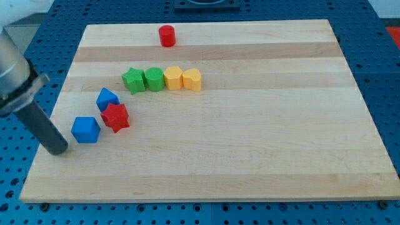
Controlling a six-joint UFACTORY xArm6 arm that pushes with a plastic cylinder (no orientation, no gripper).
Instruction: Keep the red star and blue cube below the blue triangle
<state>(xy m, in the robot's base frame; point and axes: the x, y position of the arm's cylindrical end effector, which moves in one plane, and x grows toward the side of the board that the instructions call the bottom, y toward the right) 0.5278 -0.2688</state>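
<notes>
**Blue and red blocks cluster at the board's left**

Wooden board [250, 156] of pale planks fills most of the view and rests on a blue perforated surface [387, 94]. My tip [58, 150] sits near the board's left edge, at the lower end of a dark rod that slants up toward the view's top left into a grey cylindrical body. There is no claw on this arm, so no opening or hold can be told; the rod simply ends in the tip. The tip stands just to the view's left of the blue cube [85, 129], close beside it, though I cannot tell whether the two touch.

The blue triangle [107, 99] lies up and to the right of the cube. The red star [115, 117] sits directly below the triangle's lower right side, touching it or nearly so, and to the right of the cube with a narrow gap between them. Both the star and the cube lie lower in the view than the triangle.

Further toward the view's top, a row of four blocks runs left to right, packed side by side: a green star [132, 80], a green block [153, 79] of rounded outline, a yellow block [173, 77] and a second yellow block [192, 80], whose shapes I cannot make out exactly. A red cylinder [167, 35] stands alone near the board's top edge, well apart from the rest.
</notes>
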